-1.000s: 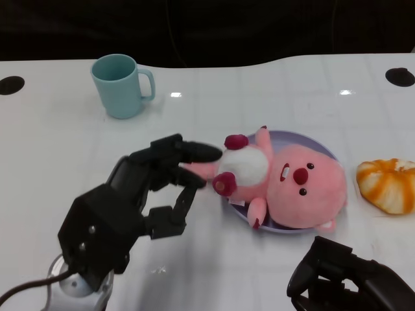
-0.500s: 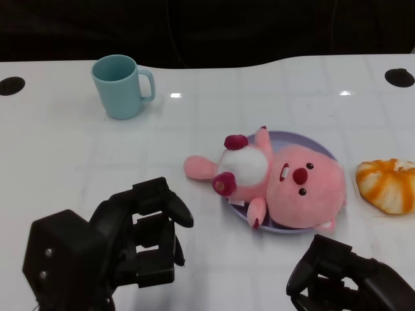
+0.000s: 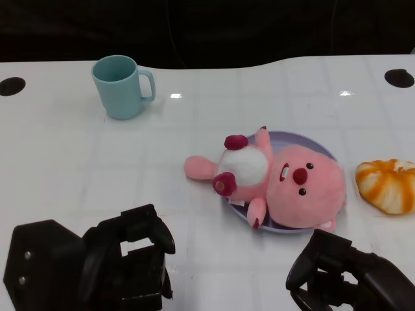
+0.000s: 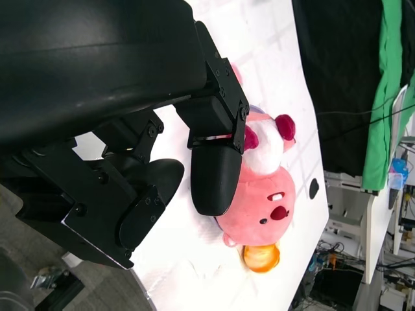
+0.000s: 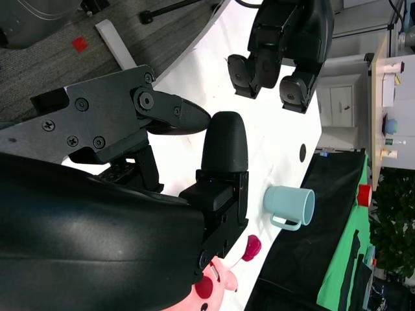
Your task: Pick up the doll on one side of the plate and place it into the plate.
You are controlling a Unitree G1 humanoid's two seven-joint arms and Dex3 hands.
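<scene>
Placing step judged finished: pink doll (image 3: 279, 183) lying on its back in the lilac plate (image 3: 322, 149), head and belly inside the rim, tail and 1 foot hanging over the near-left edge onto the white surface (image 3: 194, 123). Only the retreat left to do, in all likelihood; otherwise maybe a small push of the overhanging tail inward, calling for a soft approach from the left side without dragging the plate.

Left robot hand (image 3: 133, 265) low at the near edge, well apart from the doll, fingers curled loosely but separated, holding nothing. Right robot hand (image 3: 337, 272) at the near right, also holding nothing, fingers bent with gaps between them.

Doll: plush, fuzzy pile, round fat head, white belly patch, dark red paw pads and nose; soft, likely to sag and roll a little. Plate: smooth, shallow, round, probably hard plastic. Teal mug (image 3: 120, 85) with 1 handle, upright, glossy, far left. Orange-and-white striped soft thing (image 3: 388, 184), bun-shaped, just right of the plate, not touching it. Surface glossy, with faint grid lines.
</scene>
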